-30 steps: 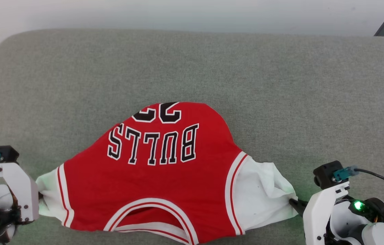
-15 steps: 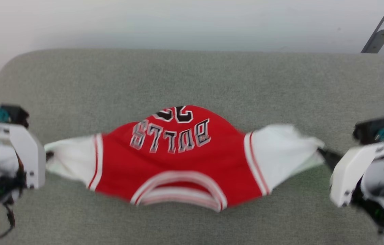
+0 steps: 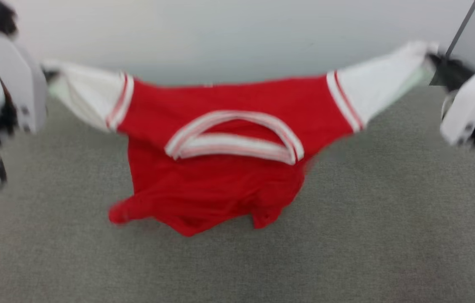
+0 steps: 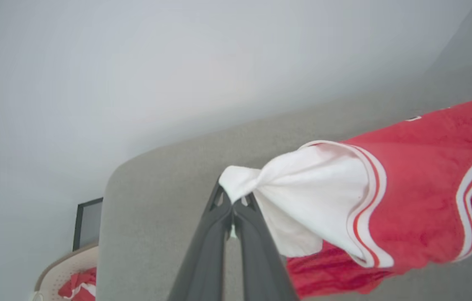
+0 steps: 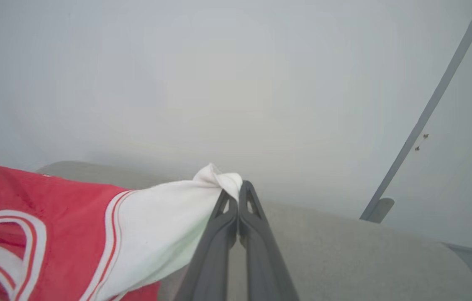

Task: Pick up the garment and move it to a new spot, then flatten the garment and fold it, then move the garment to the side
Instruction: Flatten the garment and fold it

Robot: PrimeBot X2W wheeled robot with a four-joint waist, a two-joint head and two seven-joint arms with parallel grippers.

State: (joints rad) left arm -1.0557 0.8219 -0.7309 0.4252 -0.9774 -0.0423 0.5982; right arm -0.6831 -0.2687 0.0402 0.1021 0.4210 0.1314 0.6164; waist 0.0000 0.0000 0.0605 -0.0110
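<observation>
Nearest the camera, over the front of the grey cushion (image 3: 389, 219), the red hem of the garment (image 3: 220, 185) hangs bunched and crumpled; whether its lowest folds brush the cushion or hang just clear I cannot tell through the blur. Higher above the cushion, the striped collar opening faces the head camera and the red body spreads between two white sleeves. Each sleeve tip is pinched in a claw. The left gripper (image 4: 232, 207) has its two dark fingers (image 4: 209, 259) pressed together on the twisted end of the sleeve on its side, and the right gripper (image 5: 238, 194) is closed the same way on the other sleeve's tip. Both claws sit high above the cushion and well apart, so the garment is strung between them, shoulders taut, body dangling.

By my reading this is the first step, the pick-up and carry to a new spot; flattening and folding are not yet begun. The next move calls for both arms travelling together at equal height, then lowering so the hem meets the cushion first and the body lays out smooth, not heaped. The hold is on thin sleeve ends only, so a jerk could pull one free.

Beyond the cushion's far edge is a pale wall (image 3: 220, 38); off its left end a beige basket (image 4: 62, 261) holds another red-and-white cloth (image 4: 78, 287), and a grey slanted bar (image 5: 424, 113) stands past its right end.
</observation>
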